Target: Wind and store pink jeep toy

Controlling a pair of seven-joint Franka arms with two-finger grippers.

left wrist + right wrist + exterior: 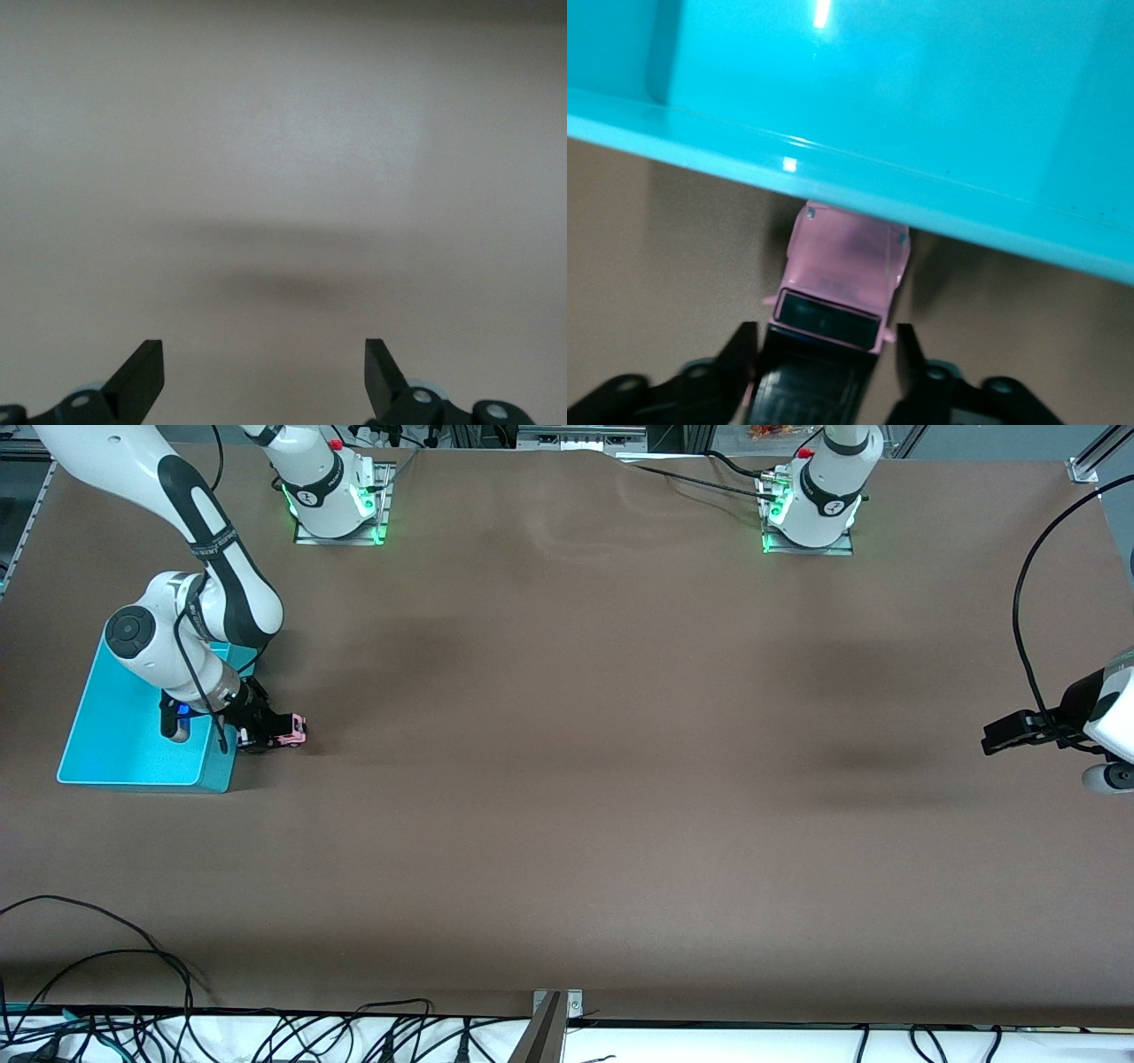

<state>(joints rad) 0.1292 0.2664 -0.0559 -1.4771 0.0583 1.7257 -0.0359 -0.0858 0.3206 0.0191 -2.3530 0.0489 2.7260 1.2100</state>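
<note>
Starting at the left edge of the front view, a turquoise bin (115, 757) sits on the brown table (567, 779) in the middle left of the frame, toward the right arm's end of the table. The right arm comes down from its base in the upper left of the frame and bends over the bin, so that its wrist covers part of the bin's inside. Its right gripper (266, 735) is low at the bin's outer wall, about midway along the bin's right-hand side in the front view. There the fingers are pinched on the pink jeep toy (292, 731), which rests on the table right next to the bin. In the right wrist view the jeep (837, 283) fills the lower centre of the frame, a black finger (740, 359) pressed against each side of its dark roof, while its pink bonnet points at the bin wall (859, 186) and its nose seems to touch or almost touch that wall. Moving across the front view, the wide middle of the table shows only soft shadows. At the far right edge, about halfway down, the left gripper (1005, 735) hangs over the table as the left arm waits, and the left wrist view shows its fingers (142, 376) spread wide apart with only table between them.
</note>
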